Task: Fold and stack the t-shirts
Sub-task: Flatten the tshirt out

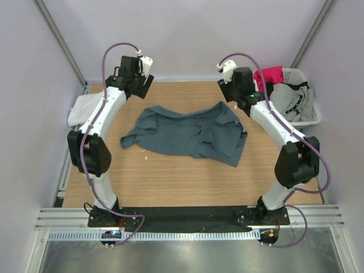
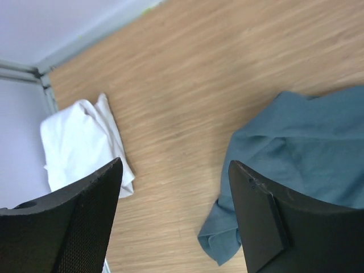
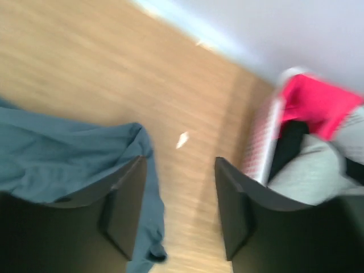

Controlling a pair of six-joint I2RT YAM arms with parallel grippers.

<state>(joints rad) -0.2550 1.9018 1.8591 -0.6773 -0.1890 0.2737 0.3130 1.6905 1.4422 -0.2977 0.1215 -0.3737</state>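
A slate-blue t-shirt [image 1: 187,133] lies crumpled and spread across the middle of the wooden table [image 1: 170,176]. A white t-shirt [image 1: 82,108] lies folded at the table's left edge. My left gripper [image 1: 139,79] is raised above the table's back left. In the left wrist view it [image 2: 175,187] is open over bare wood, with the white t-shirt [image 2: 79,142] to its left and the blue t-shirt [image 2: 307,148] to its right. My right gripper [image 1: 239,91] hangs near the blue shirt's back right corner. It [image 3: 179,187] is open and empty, beside the blue t-shirt's edge [image 3: 57,159].
A white basket [image 1: 314,114] at the back right holds red, grey and black clothes; the right wrist view shows its wall [image 3: 261,145] and a red garment [image 3: 318,102]. A small white scrap [image 3: 182,139] lies on the wood. Grey walls enclose the table.
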